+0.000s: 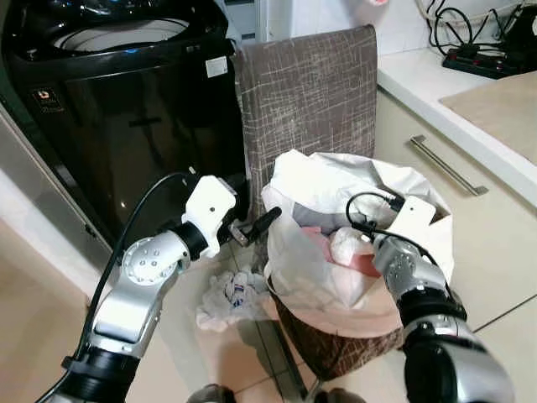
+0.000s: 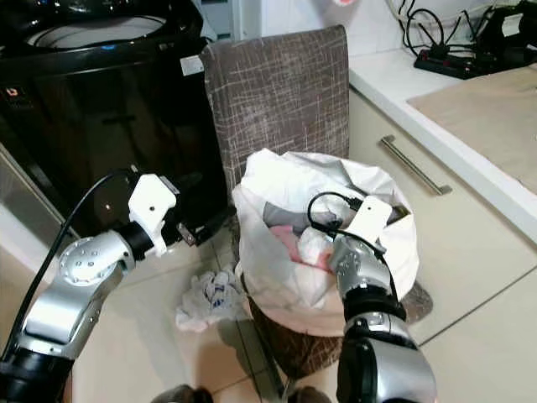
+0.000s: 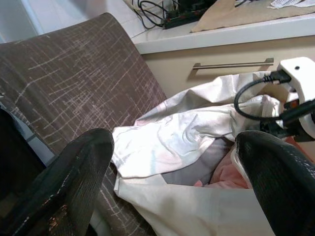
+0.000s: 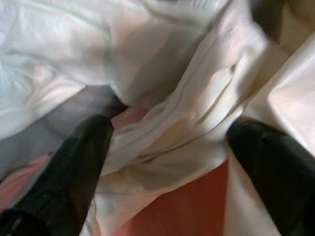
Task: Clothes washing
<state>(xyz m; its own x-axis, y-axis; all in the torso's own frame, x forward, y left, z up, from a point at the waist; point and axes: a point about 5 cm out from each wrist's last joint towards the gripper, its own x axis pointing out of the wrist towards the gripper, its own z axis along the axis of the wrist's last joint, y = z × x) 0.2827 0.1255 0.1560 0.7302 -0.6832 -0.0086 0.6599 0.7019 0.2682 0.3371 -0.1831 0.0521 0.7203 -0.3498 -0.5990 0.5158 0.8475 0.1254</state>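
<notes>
My right gripper (image 4: 162, 162), fingers spread wide and empty, straddles a cream garment (image 4: 182, 123) in the laundry basket (image 1: 336, 348) beside the washing machine (image 1: 126, 101); soft, light cloth, best pinched at that raised fold.

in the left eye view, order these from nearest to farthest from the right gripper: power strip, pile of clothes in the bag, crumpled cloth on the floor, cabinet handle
1. pile of clothes in the bag, right under the right gripper
2. cabinet handle
3. crumpled cloth on the floor
4. power strip, on the counter
</notes>
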